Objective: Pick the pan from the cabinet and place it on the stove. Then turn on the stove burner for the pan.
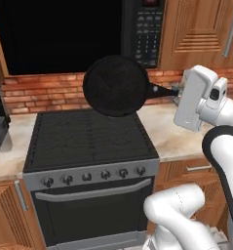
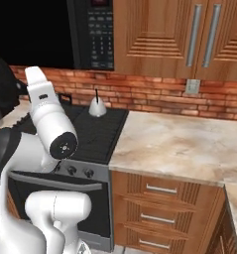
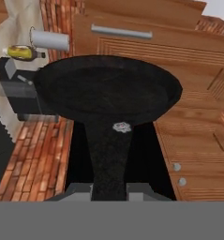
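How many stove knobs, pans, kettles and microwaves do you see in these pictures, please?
stove knobs: 6
pan: 1
kettle: 1
microwave: 1
Total: 9

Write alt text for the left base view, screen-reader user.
A white robot arm's gripper holds a black pan by its handle, tilted on edge in the air above the back of the black stove. A microwave hangs above, against a brick wall, and wooden cabinets flank it to the right.
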Motion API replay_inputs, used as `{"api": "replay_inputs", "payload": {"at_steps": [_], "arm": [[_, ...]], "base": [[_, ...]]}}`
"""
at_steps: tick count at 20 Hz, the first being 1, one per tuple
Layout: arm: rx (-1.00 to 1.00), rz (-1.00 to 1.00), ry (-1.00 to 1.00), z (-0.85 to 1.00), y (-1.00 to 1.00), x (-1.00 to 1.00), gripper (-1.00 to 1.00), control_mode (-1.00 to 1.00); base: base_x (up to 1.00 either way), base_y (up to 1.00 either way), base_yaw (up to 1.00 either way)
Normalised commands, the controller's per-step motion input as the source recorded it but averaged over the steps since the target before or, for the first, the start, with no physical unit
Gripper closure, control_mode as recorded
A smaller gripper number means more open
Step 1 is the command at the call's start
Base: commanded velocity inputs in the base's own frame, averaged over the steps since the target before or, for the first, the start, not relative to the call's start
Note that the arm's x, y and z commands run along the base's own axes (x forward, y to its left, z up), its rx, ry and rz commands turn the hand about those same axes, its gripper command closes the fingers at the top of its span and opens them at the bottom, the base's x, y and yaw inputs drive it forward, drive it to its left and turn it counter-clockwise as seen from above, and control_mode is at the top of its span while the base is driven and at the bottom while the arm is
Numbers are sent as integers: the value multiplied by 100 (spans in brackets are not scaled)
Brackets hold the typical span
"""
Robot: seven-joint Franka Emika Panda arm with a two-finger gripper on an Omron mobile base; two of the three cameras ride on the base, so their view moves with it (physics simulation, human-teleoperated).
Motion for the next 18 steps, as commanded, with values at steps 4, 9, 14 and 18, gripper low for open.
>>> {"api": "replay_inputs", "payload": {"at_steps": [4,9,14,18], "arm": [[0,0,0,0,0,0,100,100],[0,0,0,0,0,0,100,100],[0,0,0,0,0,0,100,100],[0,0,0,0,0,0,100,100]], "base": [[45,-9,6],[39,-7,3],[34,-2,1],[35,0,0]]}}
